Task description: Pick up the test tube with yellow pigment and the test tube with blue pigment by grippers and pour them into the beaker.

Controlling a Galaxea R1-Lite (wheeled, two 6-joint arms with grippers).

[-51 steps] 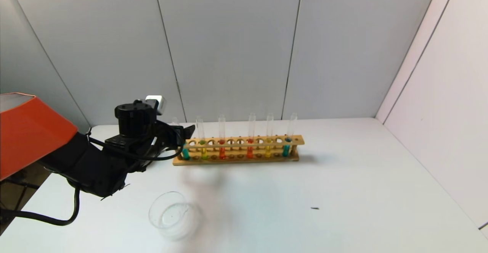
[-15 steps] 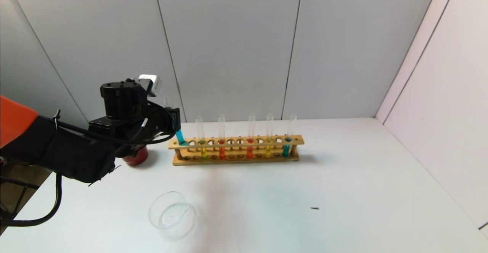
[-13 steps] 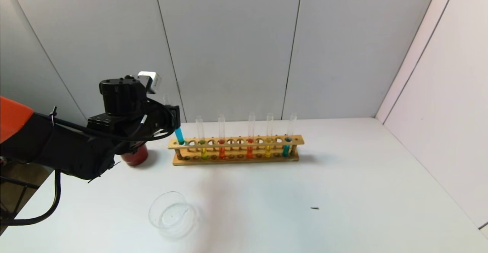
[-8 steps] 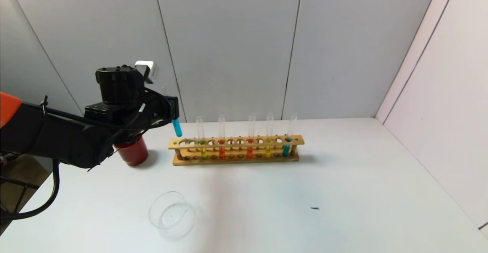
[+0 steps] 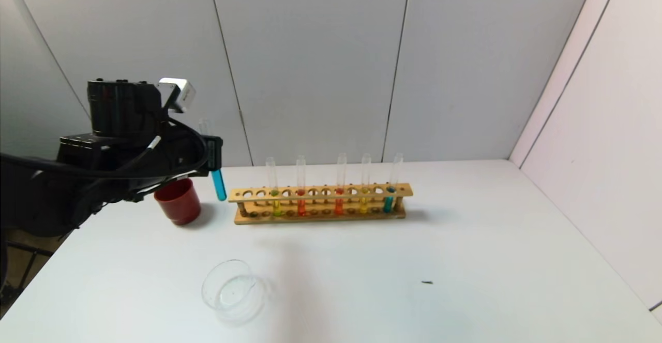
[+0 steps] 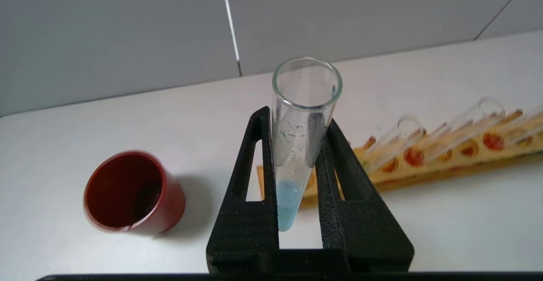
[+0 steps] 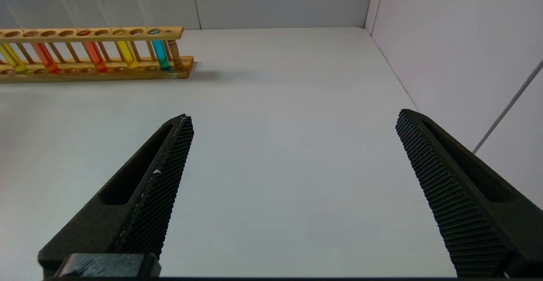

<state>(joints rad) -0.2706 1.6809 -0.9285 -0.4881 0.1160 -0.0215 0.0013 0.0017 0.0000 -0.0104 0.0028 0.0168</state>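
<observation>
Head view: left gripper (image 5: 213, 152) raised above the table (image 5: 465, 260), left of the wooden rack (image 5: 320, 203), arm reaching in level from the left edge. Fingers (image 6: 254, 154) clamped on the test tube with blue pigment (image 5: 216, 169); tube near upright, clear of the rack, just beside the red cup (image 5: 178, 200). Test tube with yellow pigment (image 5: 274, 188) stands in the rack among 5 tubes. Beaker (image 5: 235, 288) sits near the front edge, well apart from the rack. Right gripper (image 7: 292, 124) raised over bare table, fingers wide apart, holding nothing.
</observation>
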